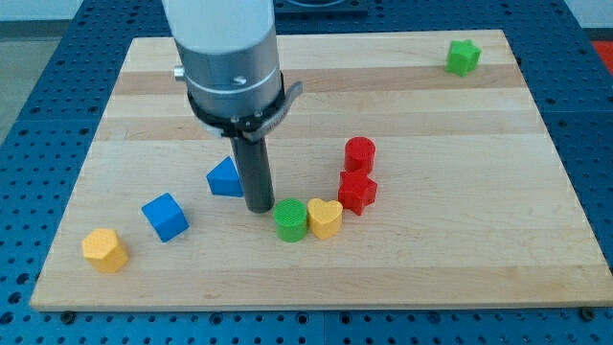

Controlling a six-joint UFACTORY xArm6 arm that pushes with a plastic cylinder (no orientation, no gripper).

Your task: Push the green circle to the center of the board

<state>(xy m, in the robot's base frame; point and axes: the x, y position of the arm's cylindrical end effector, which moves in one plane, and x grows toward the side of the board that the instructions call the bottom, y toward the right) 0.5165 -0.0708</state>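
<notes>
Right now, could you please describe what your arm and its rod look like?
My arm enters from the view's top as a thick, pale grey-white cylinder. Below it sits a darker metallic grey collar ringed by a black band, with a small bracket jutting toward the view's right. From that hangs a straight, dark grey rod; my tip is plain and blunt. No cables or markings show.

The green circle [290, 219] is a short cylinder standing upright on its flat base, round top face up. It lies on the counter [431, 259] below the middle, toward the view's bottom. Its right side touches a yellow heart [326, 218], and the dark rod's tip [261, 208] stands just beside its upper left.
</notes>
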